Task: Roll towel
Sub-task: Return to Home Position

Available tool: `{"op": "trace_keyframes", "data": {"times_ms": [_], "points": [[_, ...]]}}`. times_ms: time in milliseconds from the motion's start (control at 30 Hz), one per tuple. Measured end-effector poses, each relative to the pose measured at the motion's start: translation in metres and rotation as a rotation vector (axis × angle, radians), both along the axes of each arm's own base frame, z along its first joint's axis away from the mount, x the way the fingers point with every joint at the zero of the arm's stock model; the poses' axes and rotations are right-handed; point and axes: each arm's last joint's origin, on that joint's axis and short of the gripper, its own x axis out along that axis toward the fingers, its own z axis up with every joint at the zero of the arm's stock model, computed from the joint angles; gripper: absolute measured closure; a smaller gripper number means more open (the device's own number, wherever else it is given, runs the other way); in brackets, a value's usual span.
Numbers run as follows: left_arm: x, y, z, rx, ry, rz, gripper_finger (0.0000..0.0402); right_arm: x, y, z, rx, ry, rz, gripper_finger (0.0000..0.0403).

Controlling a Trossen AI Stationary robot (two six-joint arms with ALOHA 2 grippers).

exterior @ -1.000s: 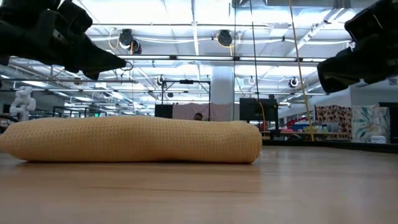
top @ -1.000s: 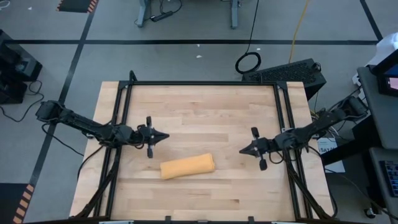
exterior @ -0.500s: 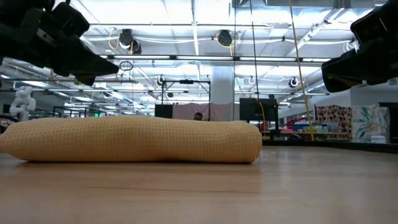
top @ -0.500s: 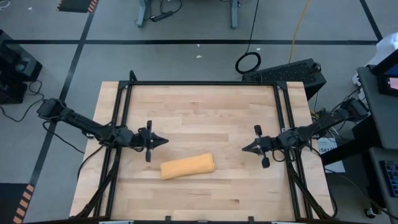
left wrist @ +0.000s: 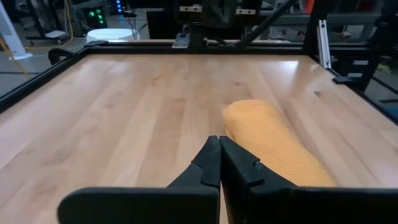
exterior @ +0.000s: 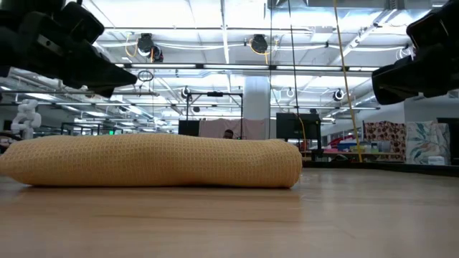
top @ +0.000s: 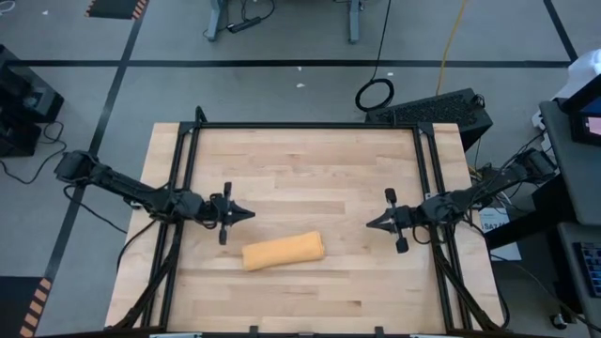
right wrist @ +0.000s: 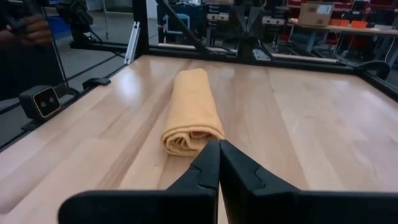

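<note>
- Left hand (top: 246, 214): fingers pressed together, holding nothing. It has shifted slightly over the last second.
- Right hand (top: 371, 222): fingers also together, empty. It has drawn back slightly toward its own side of the worktop (top: 310, 169).
- Towel (top: 283, 252): position unchanged. It is a mustard-yellow roll lying on the worktop between both hands, touching neither, with spiral layers showing at the end facing the right hand.

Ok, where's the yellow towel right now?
In the high view the rolled towel lies on the table, slightly left of centre, lower in the picture than the left pincer and right pincer, touching neither.
</note>
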Motion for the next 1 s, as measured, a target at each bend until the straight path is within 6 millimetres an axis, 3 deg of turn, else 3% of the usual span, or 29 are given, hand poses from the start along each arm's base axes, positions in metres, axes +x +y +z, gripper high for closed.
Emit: {"op": "trace_keyframes", "data": {"times_ms": [267, 433, 1000], "points": [[-0.011, 0.007, -0.017, -0.042, -0.040, -0.003, 0.0401, -0.001, 0.000, -0.002, 0.004, 0.027, -0.003, 0.0403], [-0.011, 0.007, -0.017, -0.056, -0.044, -0.002, 0.0401, -0.002, -0.001, -0.001, -0.005, 0.019, -0.001, 0.0403], [-0.031, 0.014, 0.008, 0.056, -0.220, -0.009, 0.0401, -0.021, -0.008, 0.006, 0.002, -0.029, 0.028, 0.0403]]}}
